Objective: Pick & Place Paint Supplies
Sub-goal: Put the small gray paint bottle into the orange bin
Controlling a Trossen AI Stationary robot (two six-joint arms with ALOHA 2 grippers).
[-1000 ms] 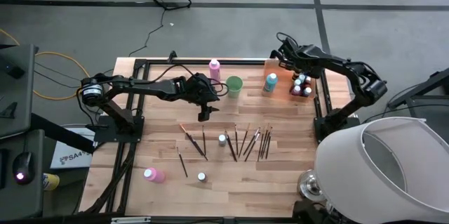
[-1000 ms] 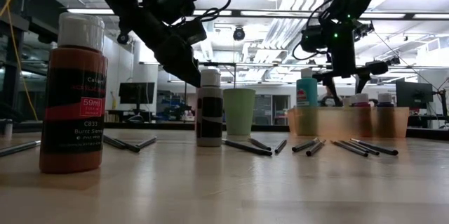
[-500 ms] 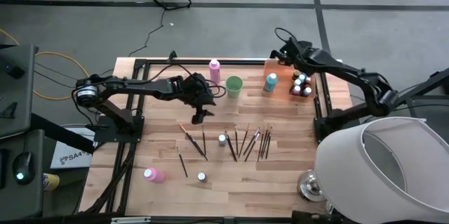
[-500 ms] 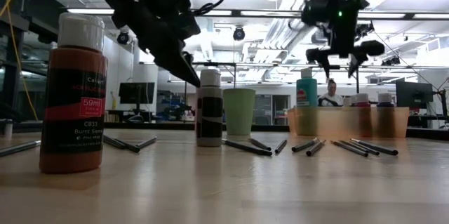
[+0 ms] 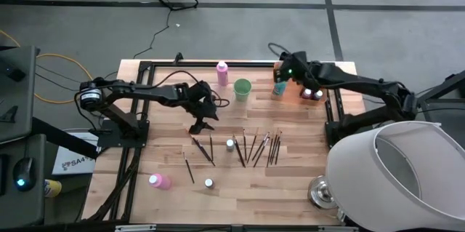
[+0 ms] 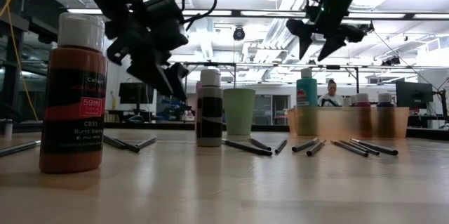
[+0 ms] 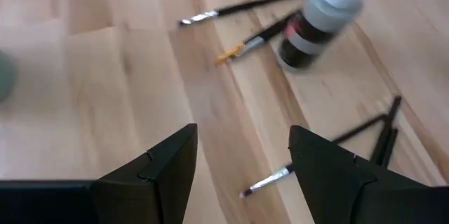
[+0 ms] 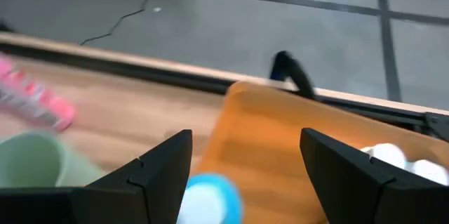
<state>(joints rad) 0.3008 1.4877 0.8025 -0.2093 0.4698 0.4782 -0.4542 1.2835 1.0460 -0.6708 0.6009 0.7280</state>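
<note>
Few small bottles in tray (image 5: 293, 86), most left: brushes (image 5: 256, 147) just ahead of left hand (image 5: 197, 127), teal bottle (image 5: 280, 85) under right hand (image 5: 283, 74) (both hands apart, empty)

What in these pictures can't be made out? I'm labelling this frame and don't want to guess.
- Small bottles in the orange tray: in the high view the right gripper and its arm cover part of the tray, so no count.
- Teal bottle: right wrist view cuts it at the edge.
- Dark bottle: blurred in the left wrist view, label unreadable.
- Brushes: too thin in the high view to count.
</note>
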